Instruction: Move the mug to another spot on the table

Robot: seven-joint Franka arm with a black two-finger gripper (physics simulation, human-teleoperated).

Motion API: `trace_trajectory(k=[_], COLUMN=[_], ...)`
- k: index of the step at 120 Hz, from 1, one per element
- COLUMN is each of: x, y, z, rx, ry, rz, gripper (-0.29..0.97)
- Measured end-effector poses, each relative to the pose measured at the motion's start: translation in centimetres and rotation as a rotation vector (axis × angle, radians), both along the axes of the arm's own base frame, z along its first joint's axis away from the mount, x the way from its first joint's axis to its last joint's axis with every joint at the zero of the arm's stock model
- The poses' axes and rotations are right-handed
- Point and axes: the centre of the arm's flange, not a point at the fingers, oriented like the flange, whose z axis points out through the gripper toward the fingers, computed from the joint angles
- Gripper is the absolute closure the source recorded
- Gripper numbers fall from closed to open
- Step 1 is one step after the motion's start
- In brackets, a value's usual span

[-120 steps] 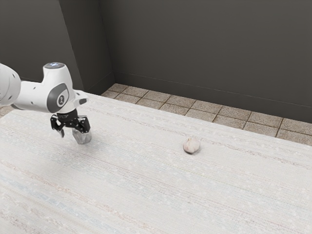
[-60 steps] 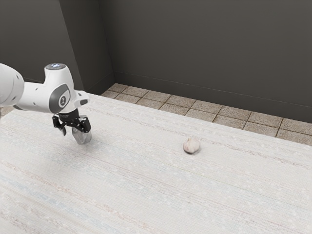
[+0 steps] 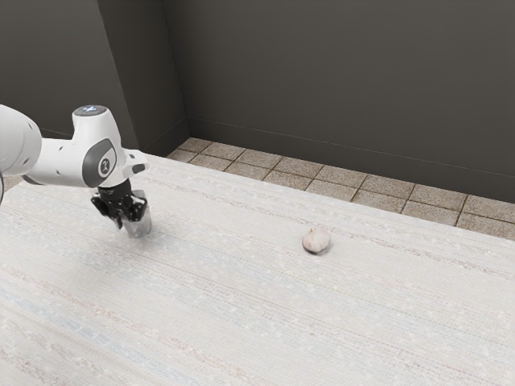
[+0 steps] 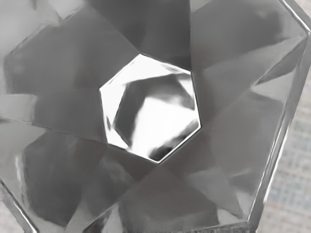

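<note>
The mug point(image 3: 140, 224) is a small silver faceted cup standing upright on the pale table point(image 3: 265, 305), near its far edge at the exterior view's left. My gripper point(image 3: 121, 212) is down over the mug's rim, its black fingers drawn in on the mug's wall. In the wrist view I look straight down into the mug point(image 4: 150, 114), with its bright hexagonal bottom under my hand and a strip of table beside it.
A small pale garlic-like lump point(image 3: 316, 239) lies on the table toward the exterior view's right of the mug. The table's far edge meets a tiled floor point(image 3: 362, 186) and dark walls behind it.
The fingers stood wide apart around the mug a second ago and have drawn together on it. The mug has not moved.
</note>
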Motion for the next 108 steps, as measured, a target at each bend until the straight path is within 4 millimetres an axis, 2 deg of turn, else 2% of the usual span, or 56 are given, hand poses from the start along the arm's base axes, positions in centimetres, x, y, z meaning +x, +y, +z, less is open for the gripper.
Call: trace_trajectory(k=[30, 46, 80, 108], x=[0.1, 0.5, 2.1, 3.1], y=[-0.1, -0.3, -0.6, -0.6], z=[0.1, 0.9, 3.2, 4.5], rx=[0.008, 0.025, 0.13, 0.181], ry=[-0.004, -0.036, -0.092, -0.212], rz=[-0.007, -0.019, -0.105, -0.143], gripper=[0.61, 0.66, 0.68, 0.68])
